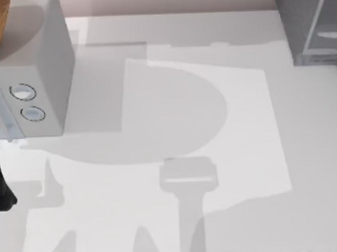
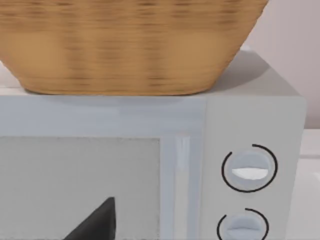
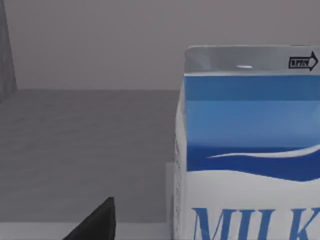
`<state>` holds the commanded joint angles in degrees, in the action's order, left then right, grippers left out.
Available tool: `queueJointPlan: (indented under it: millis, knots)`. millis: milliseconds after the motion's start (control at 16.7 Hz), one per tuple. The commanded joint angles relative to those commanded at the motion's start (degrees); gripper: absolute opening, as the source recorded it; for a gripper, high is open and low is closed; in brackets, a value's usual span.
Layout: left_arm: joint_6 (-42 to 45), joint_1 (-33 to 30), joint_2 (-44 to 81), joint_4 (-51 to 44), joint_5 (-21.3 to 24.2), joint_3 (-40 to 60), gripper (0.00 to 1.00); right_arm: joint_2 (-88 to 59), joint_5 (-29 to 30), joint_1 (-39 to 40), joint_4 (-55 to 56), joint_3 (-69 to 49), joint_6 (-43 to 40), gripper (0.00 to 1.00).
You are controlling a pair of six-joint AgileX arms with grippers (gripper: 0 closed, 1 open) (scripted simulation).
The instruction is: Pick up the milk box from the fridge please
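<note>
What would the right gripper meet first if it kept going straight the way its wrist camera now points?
Probably the milk box, which stands upright close ahead, off to one side of the line; dead centre looks free up to the fridge back wall. Depth is unclear.

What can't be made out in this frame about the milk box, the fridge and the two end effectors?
- Milk box: right wrist view cuts off its base and far side, so what it stands on is unclear.
- Fridge: top view's edge crops it to a corner; its inside is not visible there.
- Right end effector: only a dark finger shows; finger state unreadable.
- Left end effector: a dark finger before the microwave, under the basket; state unreadable.
</note>
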<state>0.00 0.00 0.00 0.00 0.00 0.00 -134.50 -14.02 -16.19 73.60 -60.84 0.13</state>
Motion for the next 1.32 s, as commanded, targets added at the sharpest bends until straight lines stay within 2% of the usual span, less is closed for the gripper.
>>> queueJointPlan:
  millis: [300,600,1320]
  knots:
    - [0.00,0.00,0.00,0.00,0.00,0.00,1.00,-4.43,1.44,1.38,-6.34,-11.24,-0.05,1.00]
    - [0.00,0.00,0.00,0.00,0.00,0.00,1.00,-4.94,1.69,1.62,-7.41,-12.56,-0.07,1.00]
    - [0.00,0.00,0.00,0.00,0.00,0.00,1.00,-4.94,1.69,1.62,-7.41,-12.56,-0.07,0.10]
